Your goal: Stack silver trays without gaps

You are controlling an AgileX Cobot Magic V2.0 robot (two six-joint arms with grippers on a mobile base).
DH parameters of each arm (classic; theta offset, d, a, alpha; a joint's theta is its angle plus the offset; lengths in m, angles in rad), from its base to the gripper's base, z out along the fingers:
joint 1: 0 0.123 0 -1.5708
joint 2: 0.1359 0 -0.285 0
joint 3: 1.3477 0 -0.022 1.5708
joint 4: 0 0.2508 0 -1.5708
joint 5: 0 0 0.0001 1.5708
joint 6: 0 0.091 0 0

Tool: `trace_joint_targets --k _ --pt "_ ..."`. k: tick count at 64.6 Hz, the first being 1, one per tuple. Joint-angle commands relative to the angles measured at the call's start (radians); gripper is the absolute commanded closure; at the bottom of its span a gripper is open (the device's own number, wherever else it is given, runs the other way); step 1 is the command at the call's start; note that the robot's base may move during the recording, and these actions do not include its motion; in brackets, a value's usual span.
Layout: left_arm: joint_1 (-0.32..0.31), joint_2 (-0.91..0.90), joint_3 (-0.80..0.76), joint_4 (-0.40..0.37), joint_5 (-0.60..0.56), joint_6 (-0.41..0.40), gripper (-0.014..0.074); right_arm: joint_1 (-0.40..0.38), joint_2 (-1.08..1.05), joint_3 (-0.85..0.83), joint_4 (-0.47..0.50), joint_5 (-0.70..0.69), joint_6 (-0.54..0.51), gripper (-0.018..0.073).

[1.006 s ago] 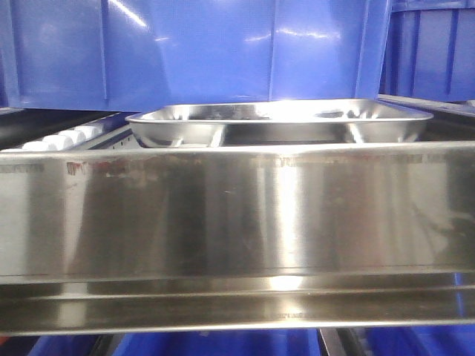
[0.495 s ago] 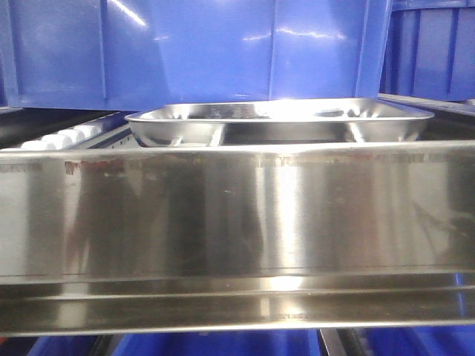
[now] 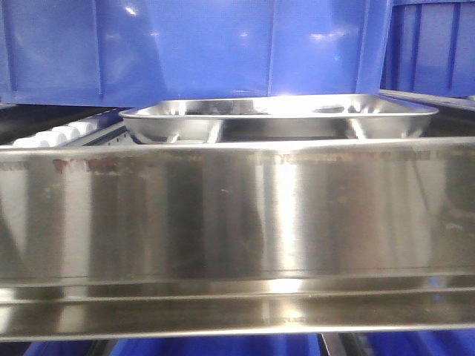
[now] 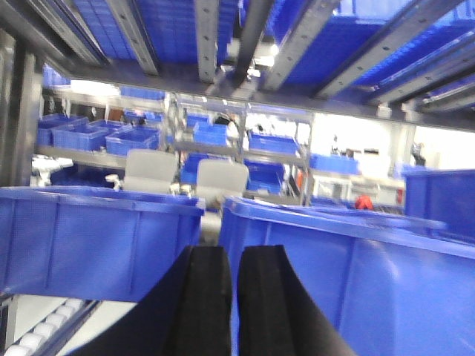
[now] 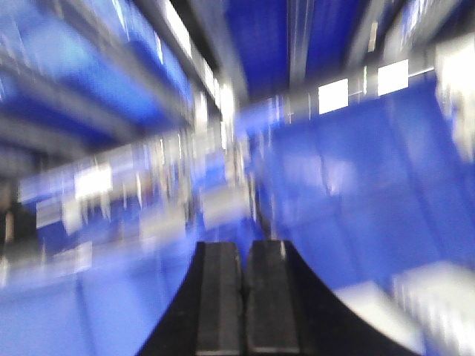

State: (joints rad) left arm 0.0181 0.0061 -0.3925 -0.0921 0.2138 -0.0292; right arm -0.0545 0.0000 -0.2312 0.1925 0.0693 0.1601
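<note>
Behind shelf rail (image 3: 237,215): silver tray (image 3: 278,111), before blue bin (image 3: 193,48).

Left gripper (image 4: 235,256): black jaws side by side, pressed nearly together, only thin slit between them, tips pointing up and away from wrist camera. Right gripper (image 5: 243,252): black jaws closed flush against each other, flat pads facing camera; wrist view heavily smeared. Neither arm visible in front view.
</note>
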Motion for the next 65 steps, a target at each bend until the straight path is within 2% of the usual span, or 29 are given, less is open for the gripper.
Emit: trace_joint_targets --k 1,10,27,35,42,53,65 --pt "-0.002 0.023 -0.079 -0.01 0.093 -0.001 0.0572 -0.004 0.0 -0.095 -0.001 0.214 0.002 0.0628" --pt "-0.002 0.04 -0.167 -0.01 0.172 0.001 0.0572 -0.004 0.03 -0.237 -0.001 0.371 -0.023 0.0628" --pt "-0.002 0.04 -0.238 -0.01 0.142 0.001 0.0572 -0.004 0.203 -0.49 -0.001 0.629 -0.031 0.0628" --pt "-0.002 0.04 -0.238 -0.008 0.131 0.001 0.0572 -0.004 0.255 -0.592 0.012 0.615 -0.031 0.0628" --pt "-0.002 0.04 -0.238 -0.018 0.131 0.001 0.0572 -0.004 0.257 -0.649 0.025 0.505 -0.028 0.0628" --pt "-0.002 0.04 -0.241 -0.059 0.15 0.001 0.0572 -0.002 0.259 -0.685 0.026 0.525 -0.03 0.0628" --pt "-0.002 0.053 -0.274 -0.059 0.168 0.001 0.0572 0.017 0.266 -0.685 0.084 0.524 -0.03 0.0628"
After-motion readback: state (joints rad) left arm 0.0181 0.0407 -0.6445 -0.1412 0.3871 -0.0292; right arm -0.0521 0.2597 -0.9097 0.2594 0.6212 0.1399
